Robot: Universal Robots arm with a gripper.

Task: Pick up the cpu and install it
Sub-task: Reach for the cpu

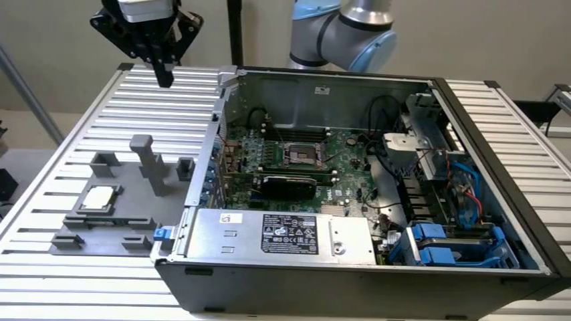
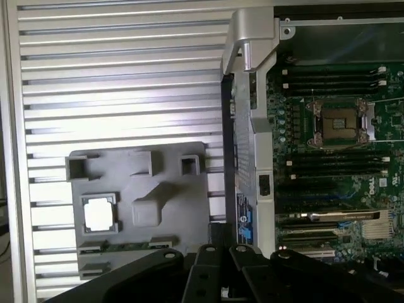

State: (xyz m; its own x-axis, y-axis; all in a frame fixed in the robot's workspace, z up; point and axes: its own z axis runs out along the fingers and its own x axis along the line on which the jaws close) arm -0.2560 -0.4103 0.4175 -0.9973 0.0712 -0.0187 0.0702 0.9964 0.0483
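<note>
Slatted aluminium worktop [image 1: 98, 120] carries a grey plastic tray [image 1: 134, 200] near its edge on the exterior view's left, with an open PC case [image 1: 357, 284] just beside it, mid-worktop. Inside the case: green motherboard [image 1: 344, 150], silver power supply [image 1: 277, 234], blue drive caddies [image 1: 442, 247].

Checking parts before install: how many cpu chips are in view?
1. The cpu lies on the grey tray, at the exterior view's left of the computer case. More may be hidden.

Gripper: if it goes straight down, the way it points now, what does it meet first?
Most likely the bare ribbed table, behind the grey tray that holds the cpu. The gripper hangs high above, so depth is uncertain; nothing else seems to lie in its line.
</note>
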